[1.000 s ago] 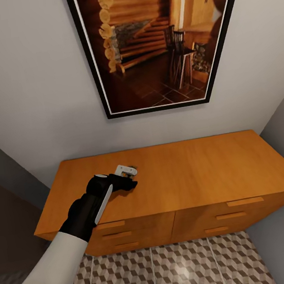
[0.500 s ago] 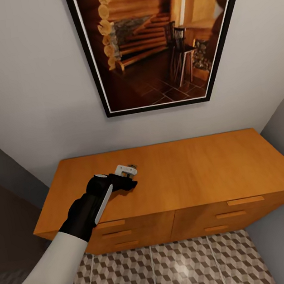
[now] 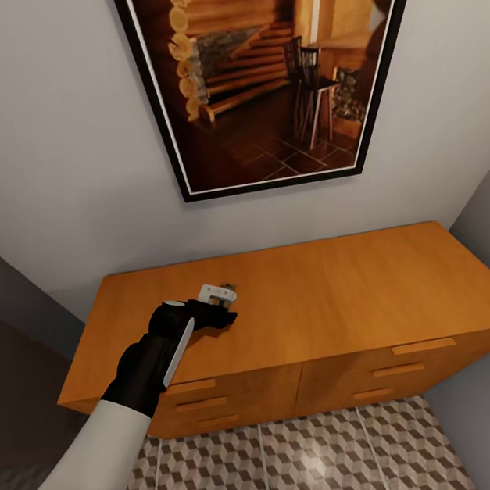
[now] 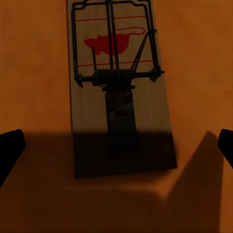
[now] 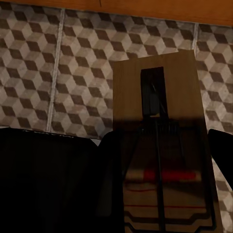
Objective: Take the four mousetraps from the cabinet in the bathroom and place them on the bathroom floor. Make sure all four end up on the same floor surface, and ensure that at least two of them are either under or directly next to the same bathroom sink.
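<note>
One mousetrap [image 4: 121,97] lies flat between open left claw [image 4: 116,145] fingertips.

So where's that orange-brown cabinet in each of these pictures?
Head view: the cabinet spans the middle, against the wall below the framed picture.
Left wrist view: its flat orange top is the surface all round the mousetrap.
Right wrist view: a thin orange strip along the top edge.
Shared landmark: the cube-patterned floor, in front of the cabinet in the head view, also appears in the right wrist view.
</note>
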{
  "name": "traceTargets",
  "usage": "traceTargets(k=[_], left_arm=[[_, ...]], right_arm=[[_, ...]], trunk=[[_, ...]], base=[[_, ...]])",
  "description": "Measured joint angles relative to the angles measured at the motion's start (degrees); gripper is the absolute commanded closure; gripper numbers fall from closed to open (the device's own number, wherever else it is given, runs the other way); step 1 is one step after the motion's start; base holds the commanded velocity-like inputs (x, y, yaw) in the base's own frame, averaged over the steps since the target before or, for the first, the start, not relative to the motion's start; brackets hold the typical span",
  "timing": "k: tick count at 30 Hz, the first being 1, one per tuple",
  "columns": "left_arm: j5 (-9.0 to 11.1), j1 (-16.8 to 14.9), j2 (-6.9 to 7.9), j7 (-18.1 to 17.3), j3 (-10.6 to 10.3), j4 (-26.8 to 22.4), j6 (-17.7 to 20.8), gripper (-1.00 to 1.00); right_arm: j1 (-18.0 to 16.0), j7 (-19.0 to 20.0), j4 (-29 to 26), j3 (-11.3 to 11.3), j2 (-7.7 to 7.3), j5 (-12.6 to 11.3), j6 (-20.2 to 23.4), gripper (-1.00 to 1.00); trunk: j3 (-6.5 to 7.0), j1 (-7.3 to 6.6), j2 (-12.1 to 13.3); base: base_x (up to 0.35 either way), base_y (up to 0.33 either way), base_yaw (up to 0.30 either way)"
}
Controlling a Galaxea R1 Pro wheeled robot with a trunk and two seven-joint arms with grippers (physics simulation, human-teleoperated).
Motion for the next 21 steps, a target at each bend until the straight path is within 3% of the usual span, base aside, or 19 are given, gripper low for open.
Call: traceTargets(k=[11, 12, 21], left_arm=[[-0.3, 0.0, 0.01, 0.1, 0.0, -0.4, 0.0, -1.0], [-0.3, 0.0, 0.01, 0.1, 0.0, -0.4, 0.0, 1.0], [-0.2, 0.7, 0.01, 0.2, 0.0, -1.4, 0.0, 1.0]], right_arm=[[0.0, 0.0, 0.0, 0.0, 0.0, 0.0, 0.0, 1.0], [0.0, 0.0, 0.0, 0.0, 0.0, 0.0, 0.0, 1.0], [0.0, 0.0, 0.0, 0.0, 0.0, 0.0, 0.0, 1.0]], trunk=[[-0.26, 0.0, 0.0], [-0.26, 0.0, 0.0], [-0.27, 0.01, 0.0]], base=[[0.0, 0.0, 0.0], [0.0, 0.0, 0.0], [0.0, 0.0, 0.0]])
